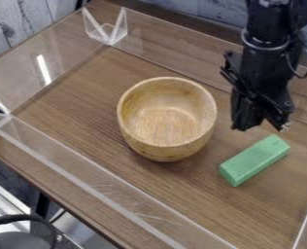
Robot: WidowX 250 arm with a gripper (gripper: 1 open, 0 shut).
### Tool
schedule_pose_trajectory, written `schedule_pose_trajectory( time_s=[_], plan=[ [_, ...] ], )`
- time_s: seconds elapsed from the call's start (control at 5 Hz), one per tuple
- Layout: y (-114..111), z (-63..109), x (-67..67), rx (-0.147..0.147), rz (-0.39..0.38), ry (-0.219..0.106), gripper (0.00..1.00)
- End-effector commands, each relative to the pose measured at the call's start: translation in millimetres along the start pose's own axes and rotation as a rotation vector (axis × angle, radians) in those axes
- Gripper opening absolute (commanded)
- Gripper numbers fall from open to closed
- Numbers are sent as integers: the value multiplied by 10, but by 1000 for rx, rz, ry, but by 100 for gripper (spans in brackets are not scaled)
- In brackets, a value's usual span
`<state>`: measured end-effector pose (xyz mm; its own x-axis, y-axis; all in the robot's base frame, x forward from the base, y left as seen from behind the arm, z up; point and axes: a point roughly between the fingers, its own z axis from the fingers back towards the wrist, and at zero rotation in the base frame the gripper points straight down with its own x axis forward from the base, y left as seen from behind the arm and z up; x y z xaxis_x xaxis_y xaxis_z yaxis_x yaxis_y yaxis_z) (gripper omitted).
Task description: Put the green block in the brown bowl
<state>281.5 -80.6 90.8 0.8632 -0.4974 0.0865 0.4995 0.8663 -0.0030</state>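
**Approach stage: jaws closed and empty above the block**

At right of centre in the frame, the gripper (255, 123) hangs from a black arm and points straight down, its jaws drawn together with nothing between them. Just below it and slightly toward the lower right, the green block (255, 160) lies flat on the wooden counter (85, 92), its long axis running diagonally from lower left to upper right. The tips sit above the block's upper end and appear clear of it, though contact cannot be ruled out from this angle. Left of the block, near but apart from it, stands the brown bowl (168, 118), upright and empty. Clear plastic walls (65, 165) fence the counter.

The step in hand is judged to be the approach to the grasp; the block is not yet held. The next move calls for the jaws to part, centre across the block's narrow width, descend and close, before any lift and carry leftward over the bowl's rim.
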Motion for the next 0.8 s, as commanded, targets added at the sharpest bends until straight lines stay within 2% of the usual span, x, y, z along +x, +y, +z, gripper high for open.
schedule_pose_trajectory(
  time_s=[0.0, 0.6],
  plan=[
    [26, 95, 121, 8, -2, -52, 0],
    [6, 40, 158, -2, -16, -55, 0]
  ],
)
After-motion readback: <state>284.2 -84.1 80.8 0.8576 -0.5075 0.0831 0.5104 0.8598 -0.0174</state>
